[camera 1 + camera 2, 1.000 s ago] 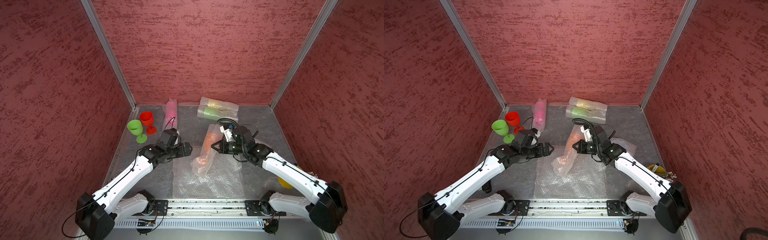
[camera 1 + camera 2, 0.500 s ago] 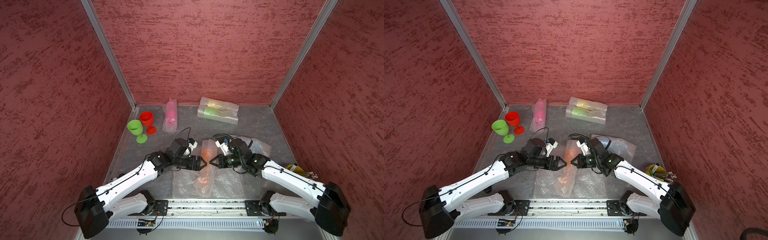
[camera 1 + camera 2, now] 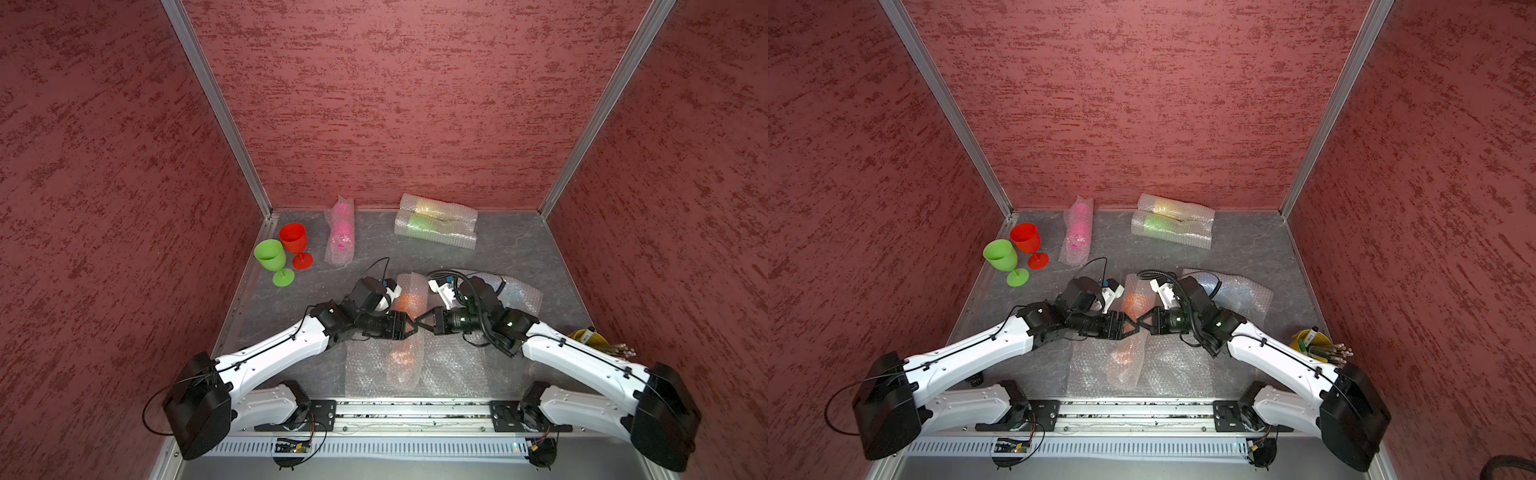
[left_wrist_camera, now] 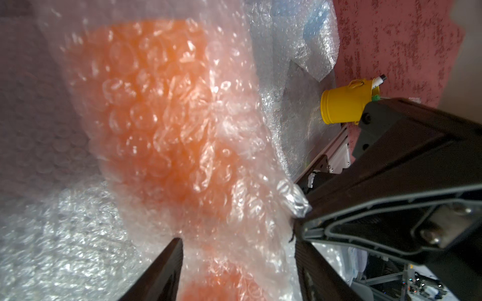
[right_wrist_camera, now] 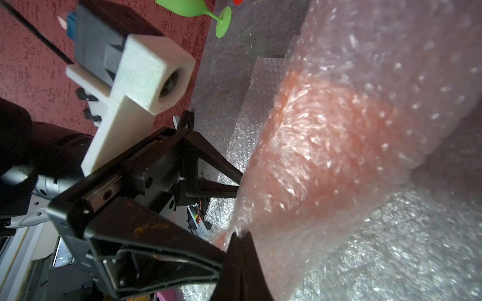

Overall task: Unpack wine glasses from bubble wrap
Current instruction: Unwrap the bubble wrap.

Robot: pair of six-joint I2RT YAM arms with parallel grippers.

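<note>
Orange plastic goblet (image 3: 409, 305) still inside its clear bubble wrap sleeve (image 3: 403, 365), between both grippers; right gripper (image 5: 238, 238) pinched shut on the sleeve edge, left gripper (image 4: 237, 235) partly open, jaws straddling the sleeve. Done: light green goblet (image 3: 271, 257) and red goblet (image 3: 295, 239) stand bare. Left: pink goblet (image 3: 341, 224), yellow goblet (image 3: 430, 205), second green goblet (image 3: 417, 226), blue goblet (image 4: 313, 26), all wrapped

Open floor (image 3: 374, 239), perhaps, beside pink sleeve (image 3: 341, 232)

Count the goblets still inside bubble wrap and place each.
5. Pink goblet beside the red goblet; yellow goblet and green goblet at the back; orange goblet in the middle; blue goblet behind the right arm, partly hidden.
</note>
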